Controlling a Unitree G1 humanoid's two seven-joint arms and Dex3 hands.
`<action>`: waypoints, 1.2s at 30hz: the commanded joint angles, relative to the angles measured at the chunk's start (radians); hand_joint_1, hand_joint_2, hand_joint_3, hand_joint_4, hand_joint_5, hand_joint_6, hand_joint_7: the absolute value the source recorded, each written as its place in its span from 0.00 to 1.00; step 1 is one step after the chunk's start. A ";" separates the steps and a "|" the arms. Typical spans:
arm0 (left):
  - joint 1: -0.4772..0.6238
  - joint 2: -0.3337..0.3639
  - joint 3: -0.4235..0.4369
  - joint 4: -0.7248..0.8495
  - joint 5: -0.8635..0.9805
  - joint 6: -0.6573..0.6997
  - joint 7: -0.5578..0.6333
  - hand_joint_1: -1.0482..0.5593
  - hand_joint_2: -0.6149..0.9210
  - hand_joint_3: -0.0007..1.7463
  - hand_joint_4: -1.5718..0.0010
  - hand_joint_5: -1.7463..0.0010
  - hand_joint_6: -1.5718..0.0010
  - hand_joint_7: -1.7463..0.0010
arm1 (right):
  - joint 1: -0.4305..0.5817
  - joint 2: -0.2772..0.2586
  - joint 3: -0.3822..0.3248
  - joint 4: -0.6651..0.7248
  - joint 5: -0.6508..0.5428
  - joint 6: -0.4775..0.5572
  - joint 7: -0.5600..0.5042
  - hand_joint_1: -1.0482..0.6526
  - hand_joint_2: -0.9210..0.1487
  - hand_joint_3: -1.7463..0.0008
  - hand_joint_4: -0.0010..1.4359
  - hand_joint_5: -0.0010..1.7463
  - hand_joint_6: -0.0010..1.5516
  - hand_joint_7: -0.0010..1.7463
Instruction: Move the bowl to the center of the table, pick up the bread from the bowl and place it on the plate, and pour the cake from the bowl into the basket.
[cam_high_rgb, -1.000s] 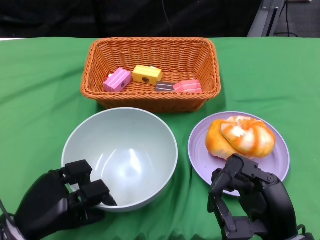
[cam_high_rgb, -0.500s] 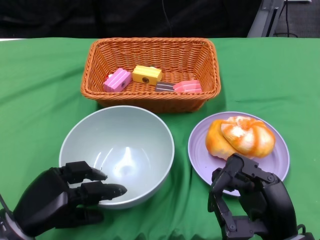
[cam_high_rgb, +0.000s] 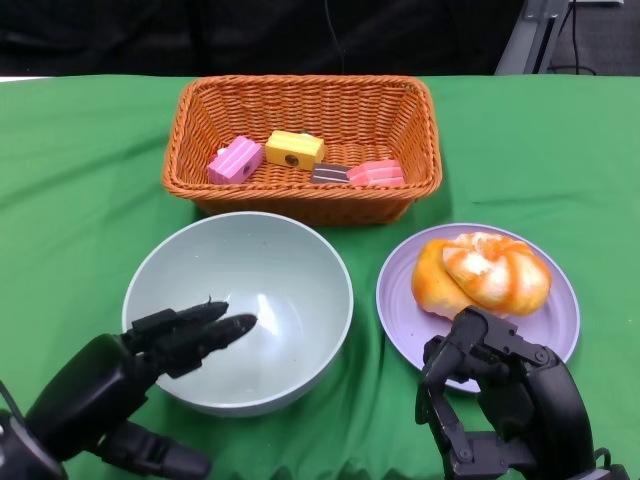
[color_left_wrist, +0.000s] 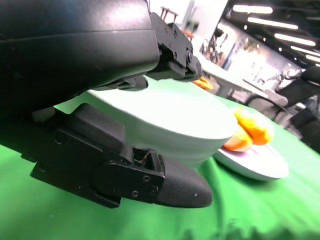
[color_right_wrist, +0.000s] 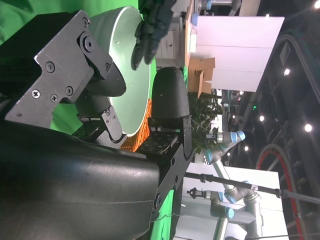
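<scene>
The pale green bowl (cam_high_rgb: 290, 285) stands with nothing in it on the green cloth, in front of the wicker basket (cam_high_rgb: 300, 85). In the basket lie a pink cake (cam_high_rgb: 235, 159), a yellow cake (cam_high_rgb: 294, 149) and a striped pink one (cam_high_rgb: 362, 174). The orange bread (cam_high_rgb: 485, 272) rests on the purple plate (cam_high_rgb: 388, 305). My left hand (cam_high_rgb: 120, 385) hovers at the bowl's near rim, fingers stretched out over it and holding nothing. My right hand (cam_high_rgb: 505, 400) sits curled at the plate's near edge with nothing in it. The right wrist view shows the bowl (color_right_wrist: 132, 80) and the left hand (color_right_wrist: 152, 22).
The left wrist view shows the bowl (color_left_wrist: 170, 120) with the bread (color_left_wrist: 255, 127) and plate (color_left_wrist: 255, 167) beyond it. Bowl, plate and basket stand close together. Green cloth lies bare to the far left and far right of the basket.
My left hand has let go of the bowl's near rim and its fingers have straightened and lifted. The bowl shifted slightly and settled. The right hand has not moved.
</scene>
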 joint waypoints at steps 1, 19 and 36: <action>0.022 -0.028 0.071 0.083 -0.193 -0.101 -0.249 0.00 1.00 0.23 0.89 0.99 0.88 0.99 | -0.002 -0.008 -0.011 -0.001 0.005 -0.004 -0.003 0.69 0.55 0.17 0.56 0.99 0.43 0.83; 0.310 -0.229 0.393 -0.603 -1.242 0.425 -1.286 0.63 1.00 0.26 0.49 0.33 0.46 0.46 | -0.011 -0.044 -0.010 -0.076 0.033 0.059 0.030 0.65 0.54 0.18 0.57 0.97 0.43 0.82; 0.388 -0.343 0.501 -0.926 -1.158 0.690 -1.419 0.58 0.66 0.79 0.46 0.03 0.51 0.15 | -0.018 -0.096 0.031 -0.239 0.039 0.187 0.090 0.60 0.53 0.25 0.58 0.94 0.47 0.77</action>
